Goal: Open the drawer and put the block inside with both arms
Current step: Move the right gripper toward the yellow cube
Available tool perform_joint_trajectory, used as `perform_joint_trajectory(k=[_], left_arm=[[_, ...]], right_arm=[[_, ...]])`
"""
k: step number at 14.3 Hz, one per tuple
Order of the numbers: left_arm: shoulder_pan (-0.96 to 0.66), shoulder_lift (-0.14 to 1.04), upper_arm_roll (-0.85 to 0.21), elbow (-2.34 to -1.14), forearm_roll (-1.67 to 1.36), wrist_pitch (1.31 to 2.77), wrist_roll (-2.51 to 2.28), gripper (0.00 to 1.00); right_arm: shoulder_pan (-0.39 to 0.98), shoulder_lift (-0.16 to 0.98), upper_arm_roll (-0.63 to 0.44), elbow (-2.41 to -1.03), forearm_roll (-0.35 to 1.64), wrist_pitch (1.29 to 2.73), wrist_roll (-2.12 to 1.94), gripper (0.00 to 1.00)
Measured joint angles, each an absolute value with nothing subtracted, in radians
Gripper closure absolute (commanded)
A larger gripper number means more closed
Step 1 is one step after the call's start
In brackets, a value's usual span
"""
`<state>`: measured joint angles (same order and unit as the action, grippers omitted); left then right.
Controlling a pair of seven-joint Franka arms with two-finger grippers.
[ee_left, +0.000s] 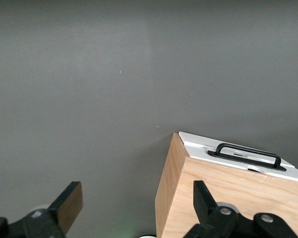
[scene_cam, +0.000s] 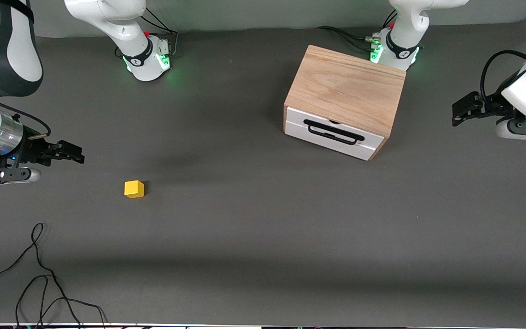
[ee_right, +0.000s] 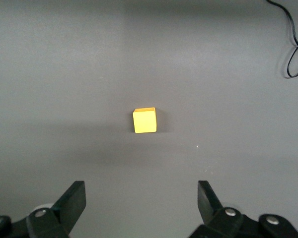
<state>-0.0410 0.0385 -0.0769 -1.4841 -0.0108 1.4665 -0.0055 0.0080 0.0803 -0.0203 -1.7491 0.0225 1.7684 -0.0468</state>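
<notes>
We see the oak box [scene_cam: 349, 87] standing toward the left arm's end of the table, its white drawer [scene_cam: 334, 133] fully shut and the black wire handle [scene_cam: 334, 132] untouched, while the yellow block [scene_cam: 134, 188] sits alone on the grey table [scene_cam: 263, 237] toward the right arm's end, at about eight o'clock from the box in the front view and nearer the front camera. Our left gripper [scene_cam: 458, 109] hangs above the table's edge at three o'clock of the box, fingers spread apart and holding nothing; its wrist view looks down past the box's side at the handle. Our right gripper [scene_cam: 76, 154] hovers over the table at about ten o'clock of the block, fingers likewise apart and empty, the block centred ahead of them in its wrist view. Nothing of the task is done yet. We judge the thin, low handle the main risk: a finger sliding off it, or a pull dragging the whole unanchored box. The small block could also skid away if one finger meets it first. A loose black cable [scene_cam: 39, 278] lies at the table's near edge.
</notes>
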Motion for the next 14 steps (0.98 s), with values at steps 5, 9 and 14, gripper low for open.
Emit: perform_joint_trajectory(k=[5, 9, 14], left_arm=[[-0.041, 0.039, -0.077, -1.484, -0.011, 1.467, -0.006, 0.01], [-0.041, 0.039, -0.077, -1.484, -0.011, 1.467, -0.006, 0.01], [-0.041, 0.039, -0.077, -1.484, -0.011, 1.467, -0.005, 0.01]], right_arm=[[0.008, 0.083, -0.019, -1.745, 0.023, 1.773, -0.047, 0.00], [0.009, 0.095, -0.018, -1.727, 0.023, 1.778, -0.047, 0.00], [0.009, 0.098, -0.018, -1.726, 0.023, 1.782, -0.046, 0.00]])
